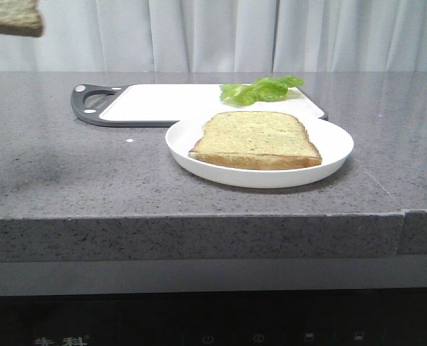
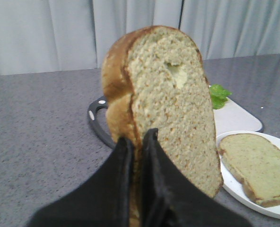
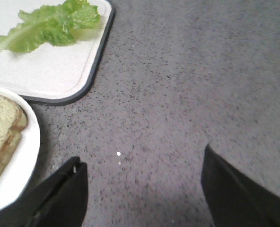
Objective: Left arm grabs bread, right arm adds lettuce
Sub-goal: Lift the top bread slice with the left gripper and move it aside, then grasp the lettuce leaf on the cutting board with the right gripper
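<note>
Grey speckled stone is spreading across the front view as a broad countertop, and a round white plate is sitting on it near the front edge, carrying a thin square slice of tan, green-speckled bread with a brown crust. Behind the plate a white cutting board with a dark grey handle and rim is lying flat, and a ruffled bright green lettuce leaf is resting on the board's far right corner. At the top left corner of this view, a piece of a thicker tan bread slice is hanging high above the counter; no gripper is showing here

Moving to the left wrist view, the left gripper is pinching the lower edge of the thicker slice, its two black tapering fingers drawn nearly together with the bread between them. That slice is standing upright in the air, its crumb face showing a small hole near the top. The plate with the thin slice, the board and the lettuce are lying beyond it

Turning to the right wrist view, the right gripper is hovering over bare counter with its black fingers spread wide, gripping nothing. Lettuce is lying on the board, well apart from those fingers, while the plate's rim is sitting just beside one finger
</note>
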Controlling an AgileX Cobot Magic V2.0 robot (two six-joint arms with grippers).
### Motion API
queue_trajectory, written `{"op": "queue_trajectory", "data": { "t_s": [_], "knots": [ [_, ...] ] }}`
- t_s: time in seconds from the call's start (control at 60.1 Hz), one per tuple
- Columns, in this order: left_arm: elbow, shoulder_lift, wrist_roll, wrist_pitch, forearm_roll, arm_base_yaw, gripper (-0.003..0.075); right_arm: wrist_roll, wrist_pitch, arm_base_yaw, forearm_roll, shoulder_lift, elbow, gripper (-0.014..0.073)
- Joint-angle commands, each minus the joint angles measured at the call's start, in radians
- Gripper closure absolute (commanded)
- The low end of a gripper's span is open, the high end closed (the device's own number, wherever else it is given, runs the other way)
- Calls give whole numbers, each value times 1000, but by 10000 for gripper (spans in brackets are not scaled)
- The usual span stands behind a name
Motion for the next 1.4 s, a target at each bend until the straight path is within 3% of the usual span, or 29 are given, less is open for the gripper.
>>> {"op": "queue_trajectory", "data": {
  "t_s": [0.0, 0.333, 0.682, 0.882, 1.015, 1.098, 1.198, 1.248, 1.381],
  "knots": [
    [-24, -25, -10, -60, -2, 33, 741, -49, -74, 35, 2, 125, -133, 69],
    [-24, -32, -10, -58, -2, 41, 741, -104, -23, 118, 2, 543, -570, 69],
    [-25, -32, -10, -64, -2, 41, 741, -127, 249, 189, 1, 944, -1117, 69],
    [-25, -32, -11, -64, -2, 41, 741, -127, 344, 189, -14, 1062, -1258, 72],
    [-25, -32, -11, -64, -2, 41, 741, -127, 353, 189, -16, 1075, -1271, 231],
    [-25, -32, -11, -64, -2, 41, 741, -127, 356, 189, -16, 1070, -1272, 448],
    [-25, -32, -11, -64, -3, 41, 741, -127, 361, 189, -16, 1062, -1272, 641],
    [-25, -32, -11, -64, -3, 41, 741, -127, 367, 189, -16, 1057, -1272, 670],
    [-25, -32, -11, -64, -3, 41, 741, -127, 395, 189, -16, 1023, -1272, 638]
  ]
}}
